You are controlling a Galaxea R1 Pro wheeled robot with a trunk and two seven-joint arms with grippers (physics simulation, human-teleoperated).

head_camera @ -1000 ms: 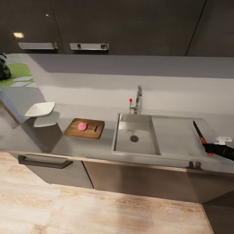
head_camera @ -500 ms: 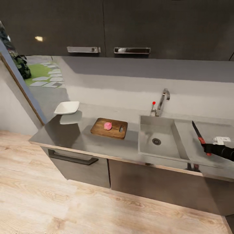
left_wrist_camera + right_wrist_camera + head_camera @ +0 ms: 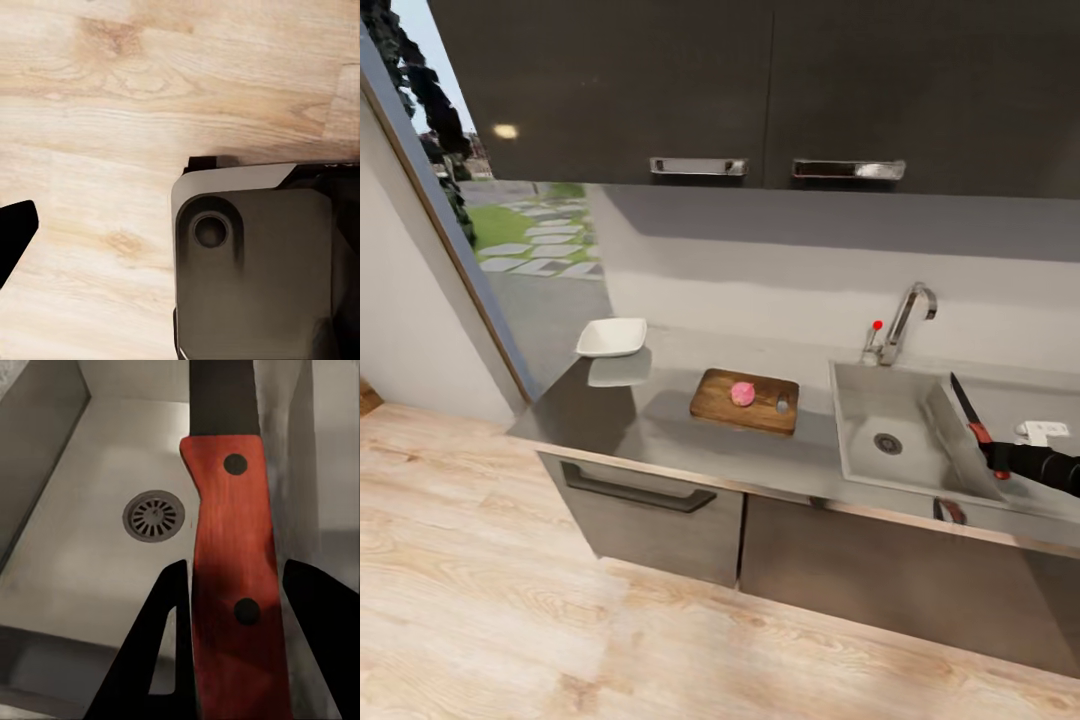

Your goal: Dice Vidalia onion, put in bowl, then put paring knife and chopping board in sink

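Right gripper (image 3: 1000,462) sits at the head view's right edge, its fingers (image 3: 150,660) pinched on the red handle of the knife (image 3: 970,412), one on each side of it. The dark blade points up and away from the gripper, toward the back wall. The knife hangs over the sink (image 3: 860,375), above the basin's right side; in the right wrist view the handle (image 3: 236,577) lies just beside the round drain (image 3: 154,516) below it, apart from the basin floor. The faucet (image 3: 905,320) with its red dot stands behind the basin.

Well off to the left of the held knife, the board (image 3: 745,402) lies flat on the countertop (image 3: 650,425), just left of the sink. The pink onion (image 3: 742,393) rests on top of the board near its middle, in one piece as far as can be seen, with the handle slot toward the sink end. Farther left again, near the counter's end, sits the white bowl (image 3: 611,338), apart from the board.

Left wrist camera looks down on the wooden floor (image 3: 112,112) and a dark grey part of the robot (image 3: 255,262). A black fingertip (image 3: 15,232) pokes in at the edge; whether that left gripper is spread or pressed together, I cannot tell.

Dark upper cabinets (image 3: 760,90) hang above the counter.
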